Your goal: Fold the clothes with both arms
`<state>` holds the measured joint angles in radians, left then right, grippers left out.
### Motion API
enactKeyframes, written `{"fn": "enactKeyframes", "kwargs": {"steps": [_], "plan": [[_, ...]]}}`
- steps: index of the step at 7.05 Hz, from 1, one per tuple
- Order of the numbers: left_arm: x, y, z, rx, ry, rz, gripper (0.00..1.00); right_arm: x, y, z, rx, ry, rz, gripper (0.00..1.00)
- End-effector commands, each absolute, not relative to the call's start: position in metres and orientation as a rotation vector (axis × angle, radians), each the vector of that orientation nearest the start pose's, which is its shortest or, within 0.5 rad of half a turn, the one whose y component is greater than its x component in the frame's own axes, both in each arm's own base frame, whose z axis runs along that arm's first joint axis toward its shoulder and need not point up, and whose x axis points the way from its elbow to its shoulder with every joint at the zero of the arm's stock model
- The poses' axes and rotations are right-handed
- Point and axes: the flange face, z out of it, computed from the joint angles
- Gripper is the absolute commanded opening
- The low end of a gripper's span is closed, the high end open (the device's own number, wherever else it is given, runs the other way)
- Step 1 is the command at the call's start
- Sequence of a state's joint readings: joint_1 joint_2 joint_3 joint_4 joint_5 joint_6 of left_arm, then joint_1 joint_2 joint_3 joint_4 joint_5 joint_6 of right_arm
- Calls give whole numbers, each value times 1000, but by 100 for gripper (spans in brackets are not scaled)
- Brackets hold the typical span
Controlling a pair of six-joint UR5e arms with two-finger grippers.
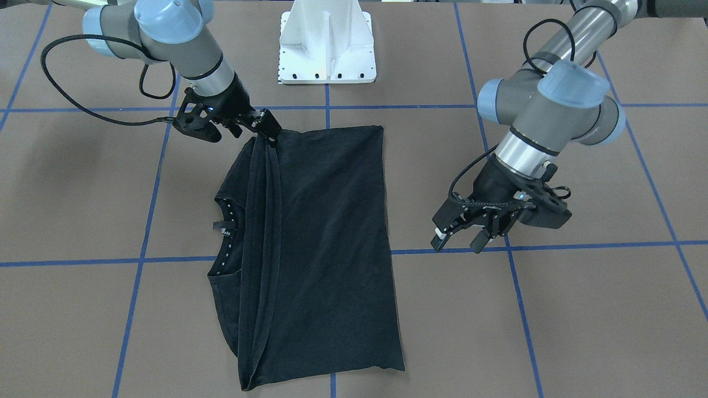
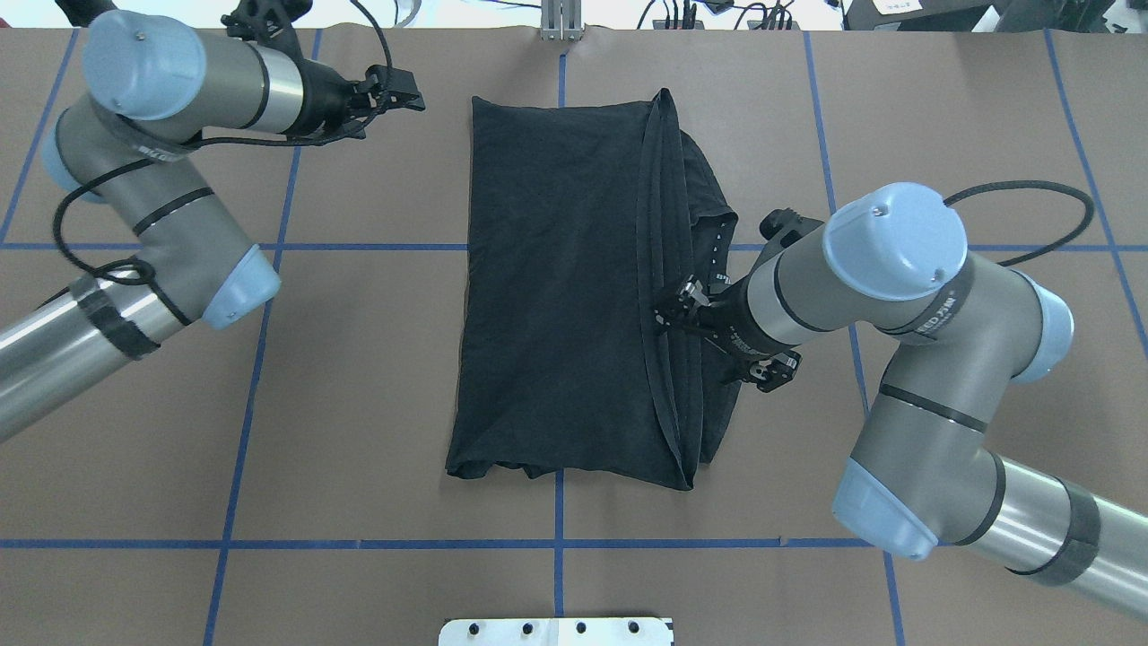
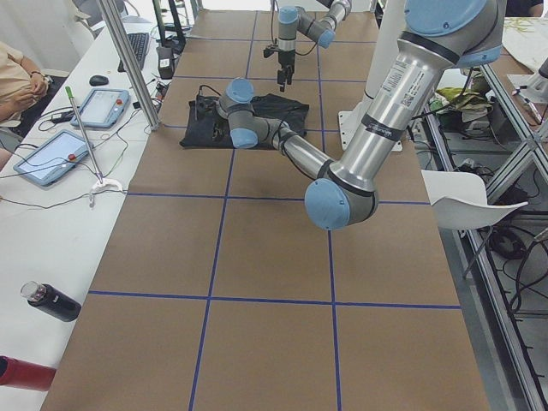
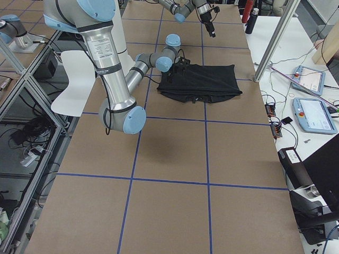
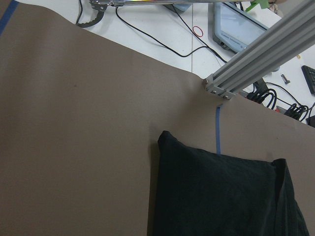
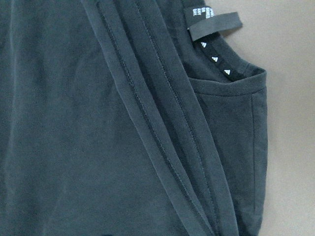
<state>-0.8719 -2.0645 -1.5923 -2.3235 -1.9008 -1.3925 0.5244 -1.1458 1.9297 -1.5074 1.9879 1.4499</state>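
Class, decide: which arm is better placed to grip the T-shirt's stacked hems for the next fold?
Right, probably: the right hand is at the stacked hems of the T-shirt. The left hand hangs open over bare table, clear of the cloth.

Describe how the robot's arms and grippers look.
Both the left arm and right arm are grey metal tubes with rounded pale blue joint caps, dark bands with small white lettering, and looping black cables. The left gripper and right gripper are black, two-fingered, each showing a small blue light.
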Motion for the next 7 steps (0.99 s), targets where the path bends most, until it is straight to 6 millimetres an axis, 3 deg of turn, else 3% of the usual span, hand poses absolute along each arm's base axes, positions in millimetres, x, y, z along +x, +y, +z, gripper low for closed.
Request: {"fn": "enactKeyframes", "kwargs": {"steps": [1, 3, 5, 7], "plan": [[343, -566, 281, 368, 1224, -399, 99, -507, -338, 254, 44, -759, -176, 78], [337, -559, 298, 355, 1207, -410, 99, -538, -340, 241, 95, -681, -321, 59], [339, -560, 305, 324, 1208, -448, 99, -551, -337, 251, 141, -634, -395, 41], [340, -560, 308, 318, 1203, -450, 99, -555, -334, 252, 173, -584, -437, 40]]}}
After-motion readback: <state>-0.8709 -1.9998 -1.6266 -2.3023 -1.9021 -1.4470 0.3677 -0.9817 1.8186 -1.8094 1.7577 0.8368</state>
